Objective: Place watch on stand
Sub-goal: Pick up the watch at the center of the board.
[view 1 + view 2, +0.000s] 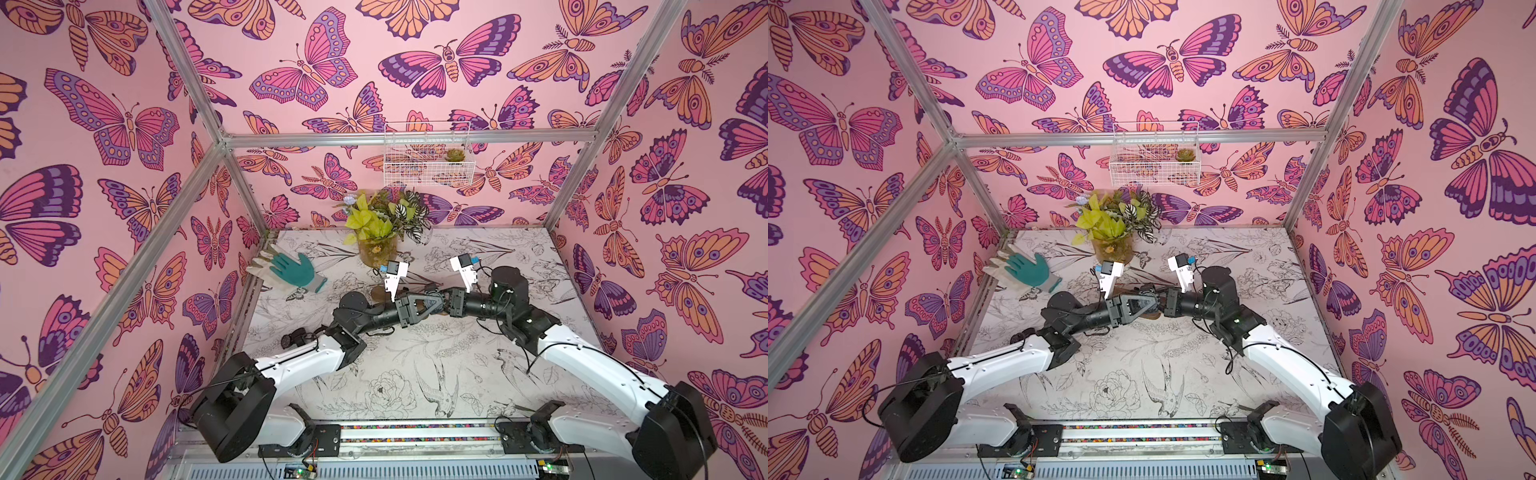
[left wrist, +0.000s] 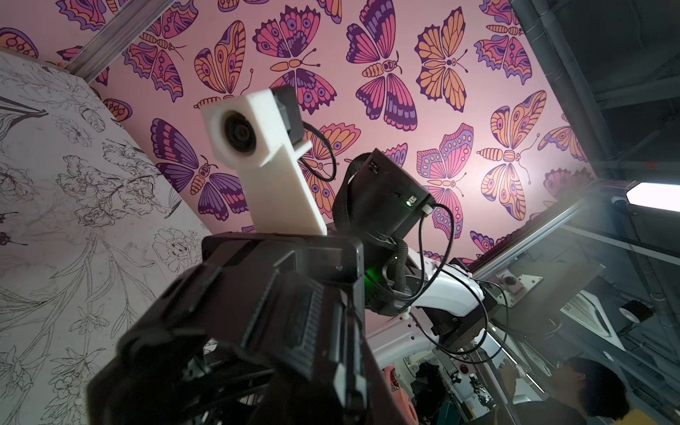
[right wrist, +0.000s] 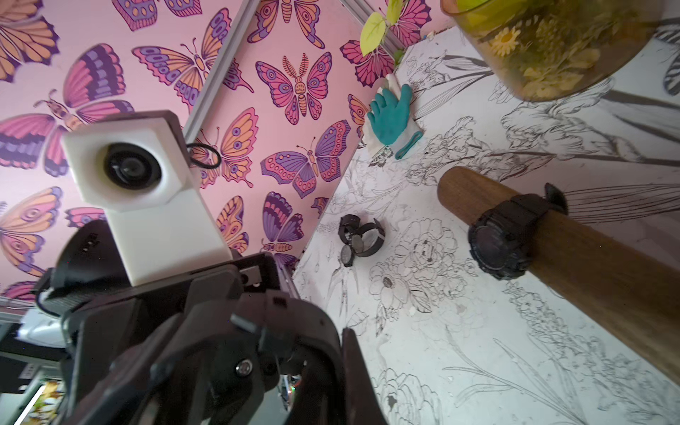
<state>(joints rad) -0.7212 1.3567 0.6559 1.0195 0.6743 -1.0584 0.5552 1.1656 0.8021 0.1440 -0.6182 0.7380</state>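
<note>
The stand (image 3: 588, 265) is a brown wooden bar on an oval base (image 1: 379, 294), and both arms mostly cover it in both top views. One black watch (image 3: 504, 239) is strapped round the bar. Above the stand my left gripper (image 1: 437, 306) and right gripper (image 1: 448, 305) meet tip to tip. Between them is a dark looped band (image 3: 312, 333) that looks like another watch, mostly hidden by the fingers. Both grippers look shut on it. My right gripper's finger (image 3: 355, 371) presses against its outer side.
More black watches (image 3: 360, 239) lie on the table beside the left forearm (image 1: 293, 337). A teal and white glove (image 1: 291, 268) lies at the back left. A jar of plants (image 1: 376, 249) stands at the back middle, below a wire basket (image 1: 428, 153) on the wall.
</note>
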